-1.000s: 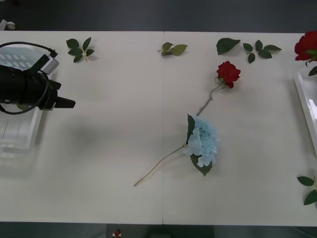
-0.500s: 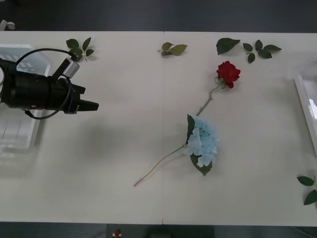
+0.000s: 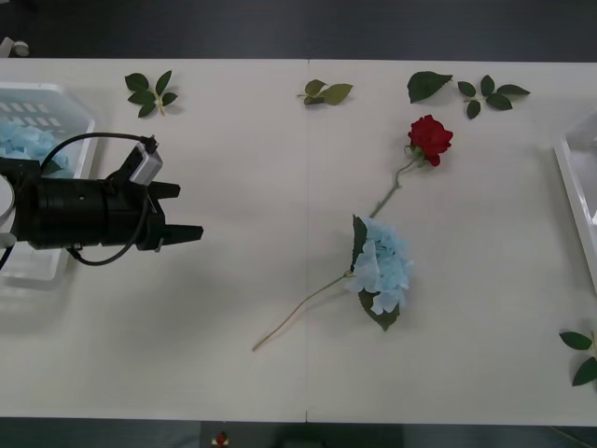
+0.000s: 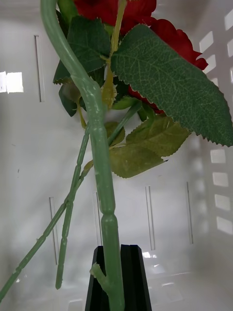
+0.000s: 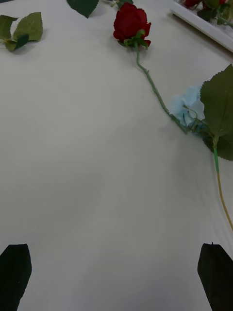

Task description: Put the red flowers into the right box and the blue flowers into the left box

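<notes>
One of the red flowers (image 3: 430,138) lies on the table right of centre, its stem running down to one of the blue flowers (image 3: 382,271). Both also appear in the left wrist view, the rose (image 5: 131,22) beyond the blue head (image 5: 187,107). My left gripper (image 3: 187,211) hovers open over the table beside the left box (image 3: 70,98), which holds blue flowers (image 3: 23,140). Its black fingers (image 5: 14,272) stand wide apart with nothing between them. My right gripper (image 4: 119,257) is shut on a red flower's green stem (image 4: 99,160) inside the slotted white right box (image 4: 29,146), whose rim (image 3: 576,182) shows at the table's right edge.
Loose green leaf sprigs lie along the far edge (image 3: 149,91) (image 3: 326,91) (image 3: 429,84) (image 3: 490,93) and at the near right (image 3: 583,355). Bare tabletop (image 3: 261,187) stretches between my left gripper and the two flowers.
My left arm has swung from over the left box out to the right over the table. The red bloom seen at the far right edge has dropped out of the front view.
</notes>
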### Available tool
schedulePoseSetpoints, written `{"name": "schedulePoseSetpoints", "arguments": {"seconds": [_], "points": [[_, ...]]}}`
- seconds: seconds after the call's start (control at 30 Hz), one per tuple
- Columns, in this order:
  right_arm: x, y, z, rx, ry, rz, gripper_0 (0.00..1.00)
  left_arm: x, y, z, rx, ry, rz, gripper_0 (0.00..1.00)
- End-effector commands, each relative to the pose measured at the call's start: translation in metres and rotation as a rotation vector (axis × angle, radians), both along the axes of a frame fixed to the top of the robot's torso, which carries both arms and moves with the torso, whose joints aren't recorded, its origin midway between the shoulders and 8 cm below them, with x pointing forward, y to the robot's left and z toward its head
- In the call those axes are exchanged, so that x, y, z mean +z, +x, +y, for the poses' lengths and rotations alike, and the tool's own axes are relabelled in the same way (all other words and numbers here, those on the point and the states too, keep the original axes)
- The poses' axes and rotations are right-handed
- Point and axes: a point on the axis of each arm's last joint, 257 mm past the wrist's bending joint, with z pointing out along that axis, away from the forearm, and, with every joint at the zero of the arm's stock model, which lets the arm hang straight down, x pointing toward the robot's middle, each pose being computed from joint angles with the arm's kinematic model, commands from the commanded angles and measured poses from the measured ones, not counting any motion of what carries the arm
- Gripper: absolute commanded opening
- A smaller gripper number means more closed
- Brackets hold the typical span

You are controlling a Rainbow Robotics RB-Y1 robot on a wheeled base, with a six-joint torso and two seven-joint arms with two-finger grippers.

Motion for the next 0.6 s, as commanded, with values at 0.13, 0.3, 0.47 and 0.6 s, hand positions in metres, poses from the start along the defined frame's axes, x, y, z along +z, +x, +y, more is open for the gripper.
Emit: {"name": "schedulePoseSetpoints", "arguments": {"seconds": [0.13,0.3,0.47,0.6], "points": [[0.008,0.006,-0.007,-0.011,-0.02,-0.038,0.44,0.022,-0.004,-0.032,-0.017,-0.048,-0.109,1.0],[0.008,0.008,-0.005,-0.017,-0.004,-0.047,1.0,0.045,-0.006,-0.055,-0.01,-0.152,-0.129,1.0],[0.009,0.009,-0.003,-0.015,0.008,-0.054,1.0,0.073,-0.011,-0.062,-0.034,-0.203,-0.137,1.0],[0.01,0.012,0.004,-0.005,0.028,-0.063,1.0,0.083,-0.015,-0.063,-0.051,-0.221,-0.134,1.0]]}}
